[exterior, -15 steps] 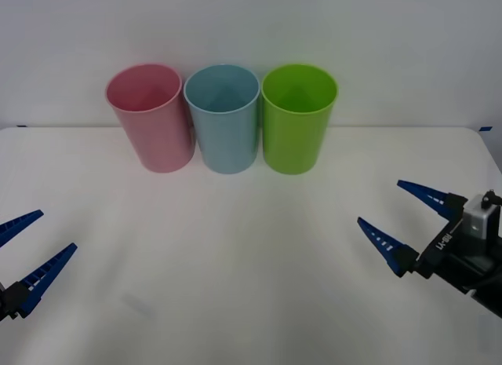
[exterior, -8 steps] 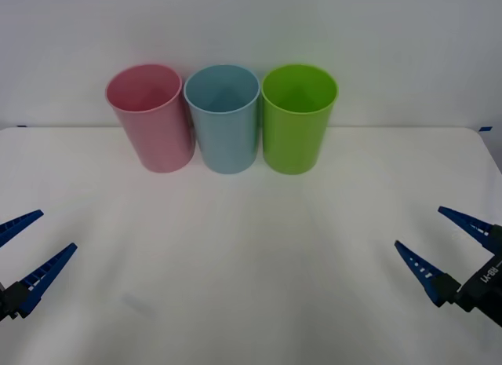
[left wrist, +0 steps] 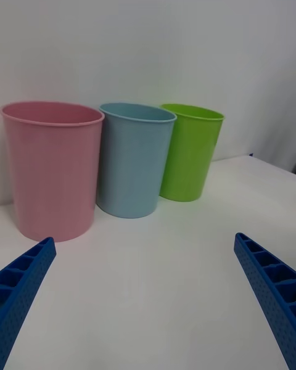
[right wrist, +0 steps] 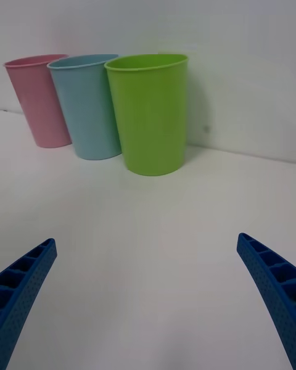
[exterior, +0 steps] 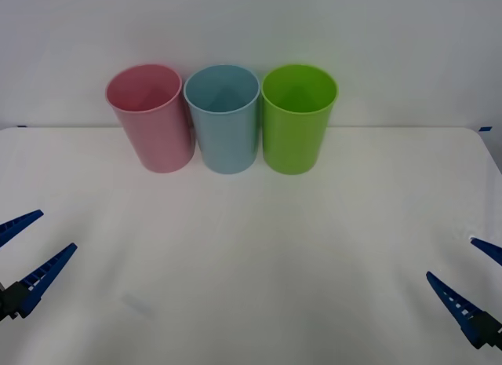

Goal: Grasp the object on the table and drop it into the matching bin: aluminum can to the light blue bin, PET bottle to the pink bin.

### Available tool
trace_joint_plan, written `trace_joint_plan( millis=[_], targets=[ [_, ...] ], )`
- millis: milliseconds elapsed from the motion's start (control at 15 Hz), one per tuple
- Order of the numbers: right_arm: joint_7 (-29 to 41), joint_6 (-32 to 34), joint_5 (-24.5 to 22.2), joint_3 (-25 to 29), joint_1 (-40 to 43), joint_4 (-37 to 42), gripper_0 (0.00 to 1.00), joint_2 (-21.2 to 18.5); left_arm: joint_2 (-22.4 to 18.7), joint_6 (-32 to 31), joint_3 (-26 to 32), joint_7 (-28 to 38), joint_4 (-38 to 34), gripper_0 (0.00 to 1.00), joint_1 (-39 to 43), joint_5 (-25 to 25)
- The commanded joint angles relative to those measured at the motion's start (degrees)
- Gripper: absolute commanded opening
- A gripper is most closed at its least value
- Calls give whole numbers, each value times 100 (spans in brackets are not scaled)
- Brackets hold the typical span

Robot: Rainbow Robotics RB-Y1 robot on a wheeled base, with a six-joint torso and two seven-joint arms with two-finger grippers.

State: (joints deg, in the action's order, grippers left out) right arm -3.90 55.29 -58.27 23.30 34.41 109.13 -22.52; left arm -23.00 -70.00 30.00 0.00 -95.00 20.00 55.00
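**Both grippers empty, no can on the table**

The right gripper (exterior: 478, 290) hangs well above the table at about four o'clock, fingers spread wide with nothing between them. The left gripper (exterior: 23, 251) waits at about eight o'clock, equally splayed and empty. Toward twelve o'clock stand the pink bin (exterior: 150, 118), the light blue bin (exterior: 224, 118) touching beside it, and a lime green bin (exterior: 296, 118). No aluminum can lies on the white surface; whether it sits inside a bin cannot be told. Such a can would likely be light, thin-walled, smooth and easily dented, so a gentle pinch across mid-body suits best.
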Motion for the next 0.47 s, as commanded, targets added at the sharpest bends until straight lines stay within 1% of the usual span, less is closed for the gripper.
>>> trace_joint_plan(
  millis=[67, 467],
  targets=[
    [-49, 17, 35, -1, 128, -6, 100, 2, 0, 0, 0, 0, 0, 100, 0, 0],
    [-58, 17, 35, -80, 180, 3, 100, 2, 0, 0, 0, 0, 0, 100, 0, 0]
  ],
)
